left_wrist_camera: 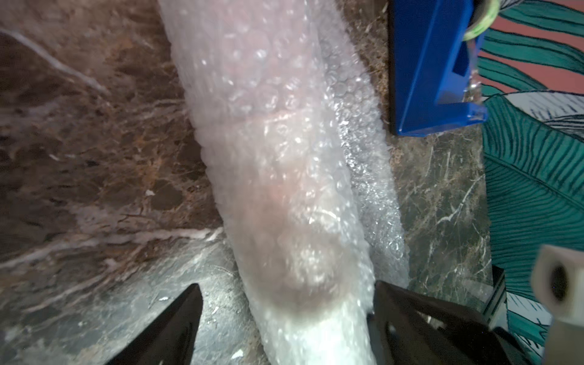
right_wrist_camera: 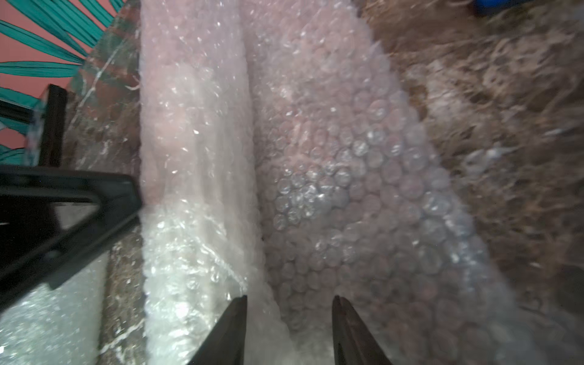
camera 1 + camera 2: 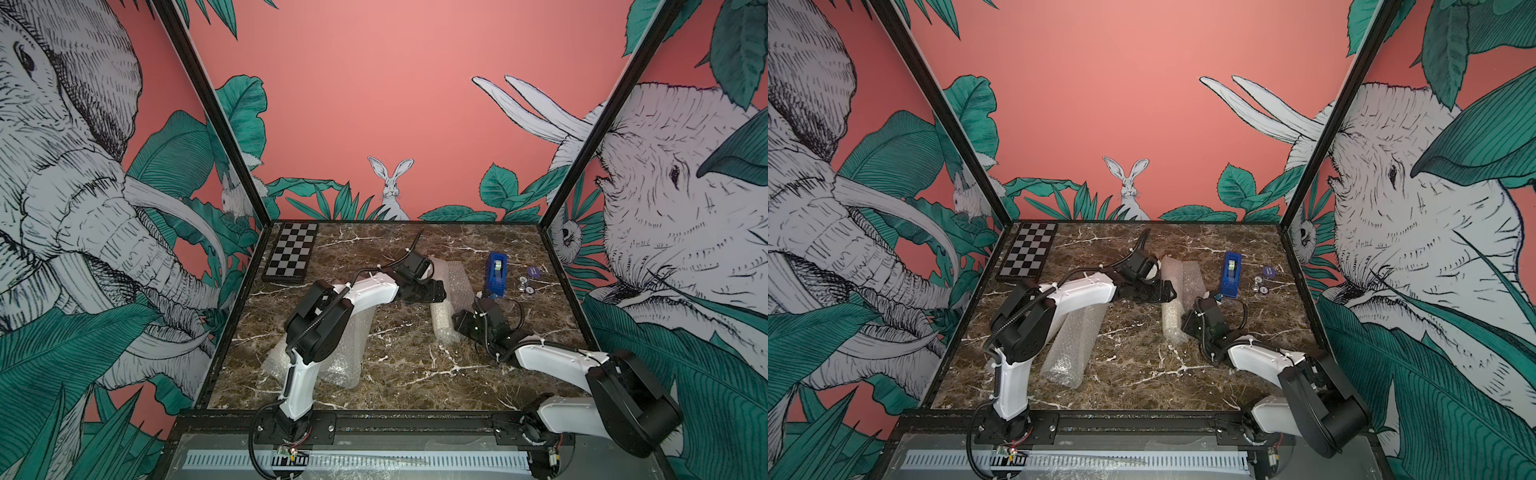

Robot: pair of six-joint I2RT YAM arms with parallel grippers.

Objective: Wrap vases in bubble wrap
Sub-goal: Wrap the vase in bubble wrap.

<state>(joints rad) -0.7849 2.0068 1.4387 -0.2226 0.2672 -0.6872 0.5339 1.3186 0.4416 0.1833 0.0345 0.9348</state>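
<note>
A vase (image 3: pixel 441 320) lies on the marble table, rolled in bubble wrap (image 1: pixel 275 189), its white body showing faintly through the plastic. A loose flap of the bubble wrap (image 2: pixel 363 196) spreads flat beside the roll. My left gripper (image 1: pixel 287 290) is open and straddles the wrapped roll; one finger (image 1: pixel 177 325) stands clear of it, while the opposite one sits against the wrap. My right gripper (image 2: pixel 289 300) is open over the crease where roll and flap meet. In both top views the two grippers (image 3: pixel 438 294) (image 3: pixel 459 322) meet at the roll. No bare vase shows.
A second bundle of bubble wrap (image 3: pixel 345 353) lies under the left arm. The blue tape dispenser (image 3: pixel 496 274) stands just right of the flap, with small round pieces (image 3: pixel 525 286) beyond it. A chequered board (image 3: pixel 291 253) lies at the back left corner.
</note>
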